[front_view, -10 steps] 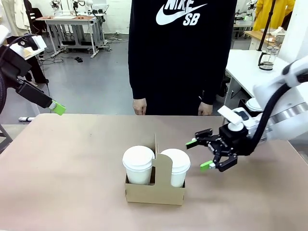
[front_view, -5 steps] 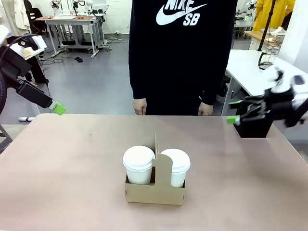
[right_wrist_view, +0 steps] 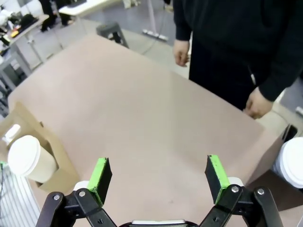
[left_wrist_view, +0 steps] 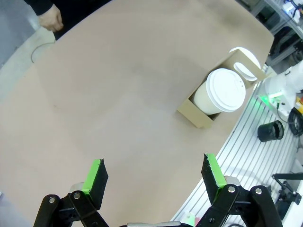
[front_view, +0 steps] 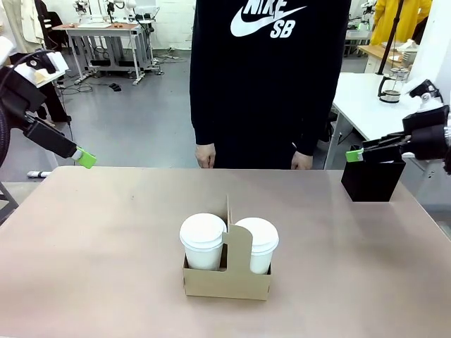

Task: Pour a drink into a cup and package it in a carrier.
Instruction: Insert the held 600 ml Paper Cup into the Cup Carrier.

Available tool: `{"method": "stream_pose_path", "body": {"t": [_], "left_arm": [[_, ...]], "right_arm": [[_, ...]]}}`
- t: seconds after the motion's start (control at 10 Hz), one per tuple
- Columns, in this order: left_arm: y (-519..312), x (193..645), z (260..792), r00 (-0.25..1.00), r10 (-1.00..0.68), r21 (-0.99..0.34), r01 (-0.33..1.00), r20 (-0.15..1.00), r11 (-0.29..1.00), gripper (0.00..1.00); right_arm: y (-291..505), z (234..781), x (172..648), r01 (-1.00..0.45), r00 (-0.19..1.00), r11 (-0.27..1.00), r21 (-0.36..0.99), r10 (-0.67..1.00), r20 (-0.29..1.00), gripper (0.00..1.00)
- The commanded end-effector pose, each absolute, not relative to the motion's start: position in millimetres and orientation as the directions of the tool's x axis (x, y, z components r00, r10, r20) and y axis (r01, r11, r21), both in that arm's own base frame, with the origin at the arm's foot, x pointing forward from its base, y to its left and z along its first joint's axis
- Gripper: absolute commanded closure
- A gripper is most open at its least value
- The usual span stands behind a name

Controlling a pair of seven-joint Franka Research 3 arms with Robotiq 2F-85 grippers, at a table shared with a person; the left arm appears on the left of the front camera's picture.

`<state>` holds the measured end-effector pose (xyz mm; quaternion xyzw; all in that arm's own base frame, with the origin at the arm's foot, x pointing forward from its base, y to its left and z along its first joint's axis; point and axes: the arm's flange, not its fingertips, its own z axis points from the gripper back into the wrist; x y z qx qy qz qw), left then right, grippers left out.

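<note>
A: Where's the carrier (front_view: 227, 280)?
B: Near the front of the counter (front_view: 84, 239), upright, a lidded cup (front_view: 202, 241) in each slot.
A: Good finish?
B: I'd judge packing done; keep both arms clear of the handle.
A: Pose?
B: Left gripper (front_view: 84, 158) raised at the far-left edge, right gripper (front_view: 354, 154) above the black box (front_view: 371, 181); jaws apart, holding nothing.

Both robot arms held back at the sides, tools open and empty.

The left arm reaches in from the left edge, its tool (front_view: 83, 158) angled downward with one green pad showing; from its wrist camera the tool (left_wrist_view: 154, 177) has its jaws spread wide. The right arm is raised at the right edge, its tool (front_view: 359, 151) pointing toward the middle; its wrist view shows the tool (right_wrist_view: 158, 177) with fingers wide apart, gripping nothing.
</note>
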<state>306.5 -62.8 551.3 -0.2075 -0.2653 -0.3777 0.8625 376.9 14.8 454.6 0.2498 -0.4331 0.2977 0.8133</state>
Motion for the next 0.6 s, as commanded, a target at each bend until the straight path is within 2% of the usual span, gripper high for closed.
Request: {"method": "stream_pose_path", "body": {"t": [0.0,0.1,0.5], "left_arm": [[-63,306,553,0.583,-0.536,-0.157,0.753,0.611,0.639,0.00],[-63,306,553,0.583,-0.536,-0.157,0.753,0.611,0.639,0.00],[-63,306,553,0.583,-0.536,-0.157,0.753,0.611,0.639,0.00]], "right_arm": [[13,404,235,-0.643,0.531,0.740,0.198,0.244,0.812,0.00],[15,455,377,-0.701,0.448,0.698,0.148,0.268,0.853,0.00],[15,455,377,-0.701,0.448,0.698,0.148,0.268,0.853,0.00]]}}
